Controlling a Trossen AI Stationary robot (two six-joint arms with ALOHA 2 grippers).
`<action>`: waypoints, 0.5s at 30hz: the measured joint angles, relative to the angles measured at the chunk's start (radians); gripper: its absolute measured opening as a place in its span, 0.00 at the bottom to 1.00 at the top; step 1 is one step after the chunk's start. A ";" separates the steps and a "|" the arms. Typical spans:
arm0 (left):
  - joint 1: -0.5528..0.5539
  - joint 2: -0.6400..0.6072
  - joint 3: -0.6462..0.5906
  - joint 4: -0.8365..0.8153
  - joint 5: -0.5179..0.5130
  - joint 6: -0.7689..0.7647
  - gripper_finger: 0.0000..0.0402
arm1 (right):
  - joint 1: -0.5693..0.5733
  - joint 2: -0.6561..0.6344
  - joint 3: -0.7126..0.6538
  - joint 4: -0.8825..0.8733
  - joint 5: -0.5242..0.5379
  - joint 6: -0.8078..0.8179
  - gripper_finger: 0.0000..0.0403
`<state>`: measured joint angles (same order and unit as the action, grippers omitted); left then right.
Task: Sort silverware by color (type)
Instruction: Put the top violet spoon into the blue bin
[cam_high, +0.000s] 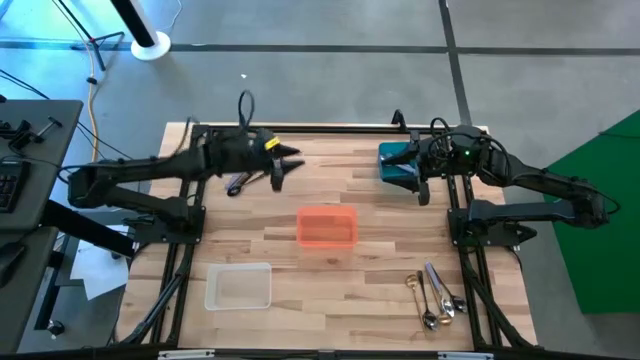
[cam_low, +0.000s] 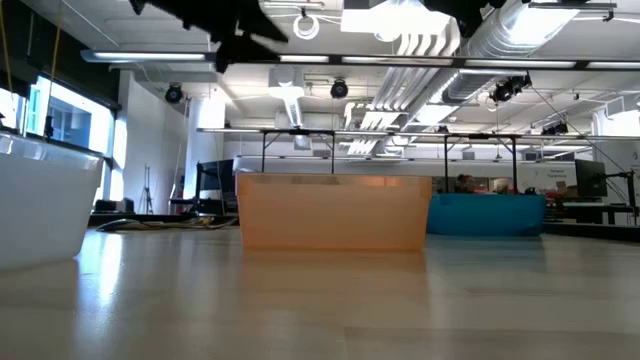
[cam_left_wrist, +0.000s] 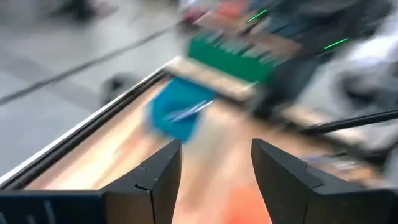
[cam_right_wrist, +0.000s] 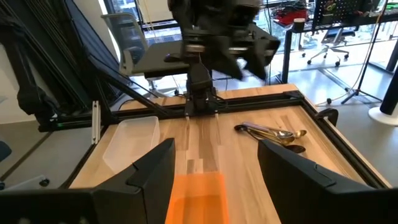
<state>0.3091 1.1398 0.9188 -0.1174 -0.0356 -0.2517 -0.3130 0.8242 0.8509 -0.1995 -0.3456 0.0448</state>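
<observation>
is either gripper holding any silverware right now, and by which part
Nothing is held. The left gripper and right gripper both stand open and empty; the thin metal silver and gold spoons and forks lie on the wooden table.

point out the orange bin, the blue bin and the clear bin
orange bin (cam_high: 326, 240): high view, its near wall
blue bin (cam_high: 393, 158): high view, its left rim
clear bin (cam_high: 238, 301): high view, its near rim

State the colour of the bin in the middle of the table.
The middle bin is translucent orange, clearest in the high view.
</observation>
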 joint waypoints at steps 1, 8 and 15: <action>0.031 0.008 0.039 -0.102 -0.027 -0.001 0.45 | 0.000 0.000 0.000 -0.003 0.002 0.000 0.53; 0.264 0.093 0.100 -0.584 -0.065 -0.046 0.45 | 0.000 0.002 0.000 -0.061 0.038 0.000 0.53; 0.366 0.183 -0.038 -0.694 -0.063 -0.097 0.45 | 0.000 0.002 0.000 -0.095 0.084 0.008 0.53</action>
<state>0.6755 1.3226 0.8812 -0.8117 -0.0990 -0.3485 -0.3134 0.8261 0.8509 -0.2947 -0.2615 0.0525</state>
